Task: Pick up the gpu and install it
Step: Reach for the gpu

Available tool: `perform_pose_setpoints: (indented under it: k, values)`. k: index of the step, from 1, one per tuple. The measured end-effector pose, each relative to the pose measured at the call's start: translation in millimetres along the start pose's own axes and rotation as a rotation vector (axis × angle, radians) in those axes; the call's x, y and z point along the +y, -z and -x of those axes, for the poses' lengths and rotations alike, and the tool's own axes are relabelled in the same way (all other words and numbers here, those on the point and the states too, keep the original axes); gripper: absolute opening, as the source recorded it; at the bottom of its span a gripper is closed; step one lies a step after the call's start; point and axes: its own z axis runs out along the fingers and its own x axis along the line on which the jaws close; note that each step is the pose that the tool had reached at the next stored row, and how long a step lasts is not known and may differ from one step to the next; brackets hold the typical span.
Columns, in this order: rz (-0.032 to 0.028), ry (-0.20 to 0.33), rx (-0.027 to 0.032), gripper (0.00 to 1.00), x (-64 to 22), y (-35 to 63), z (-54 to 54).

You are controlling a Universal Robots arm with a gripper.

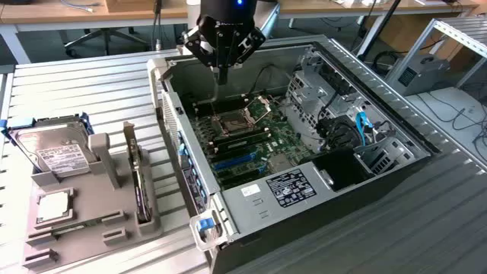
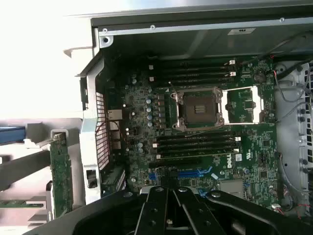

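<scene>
The gpu (image 1: 138, 171), a flat green circuit card with a long silver end bracket, stands on edge in a slot of a grey moulded holder (image 1: 91, 240). The holder sits on the ribbed metal desk (image 1: 76, 85), just beside the open grey computer case (image 1: 179, 131), on the exterior view's left. Standing upright probably leaves the card's top edge free for a grasp from above. Nothing touches it. A silver boxy hard drive with a white label (image 1: 52, 149) sits in the same holder, farther from the case.

The robot's black jaws are pressed shut on nothing. They hang over the far end of the case, well apart from the card.

The case lies on its side with the panel off, so the green motherboard (image 2: 142, 122) faces up. The wrist view looks straight down on it, showing an empty processor socket (image 2: 197, 108) and blue expansion slots (image 2: 194, 173). The exterior view shows the whole holder and the jaws' height above the case.
</scene>
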Motion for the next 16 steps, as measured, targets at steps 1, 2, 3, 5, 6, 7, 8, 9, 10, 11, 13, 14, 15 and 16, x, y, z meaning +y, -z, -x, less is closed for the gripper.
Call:
perform_pose_setpoints:
  k: [1,2,3,5,6,7,8,9,10,11,13,14,15,16]
  values:
    - [0.0001,0.0,0.0,0.11,-0.1,0.0,-0.8]
    - [0.0001,0.0,0.0,0.11,-0.2,0.0,-1.8]
    - [0.0,0.0,0.0,0.11,-0.2,0.1,-2.6]
    - [0.0,0.0,0.0,0.11,-0.3,0.1,-3.8]
    - [0.0,0.0,0.0,0.11,-0.3,0.1,-4.5]
    - [0.0,0.0,0.0,0.11,-0.4,0.1,-5.5]
    - [0.0,0.0,0.0,0.11,-0.5,0.2,-6.2]
    - [0.0,0.0,0.0,0.11,-0.5,0.2,-7.2]
    - [0.0,0.0,0.0,0.11,-0.5,0.2,-7.7]
    - [0.0,0.0,0.0,0.11,-0.6,0.2,-8.3]
    - [0.0,0.0,0.0,0.11,-0.7,0.3,-9.1]
    - [0.0,0.0,0.0,0.11,-0.7,0.3,-9.7]
    - [0.0,0.0,0.0,0.11,-0.8,0.3,-10.4]
    - [0.0,0.0,0.0,0.11,-0.8,0.3,-10.9]
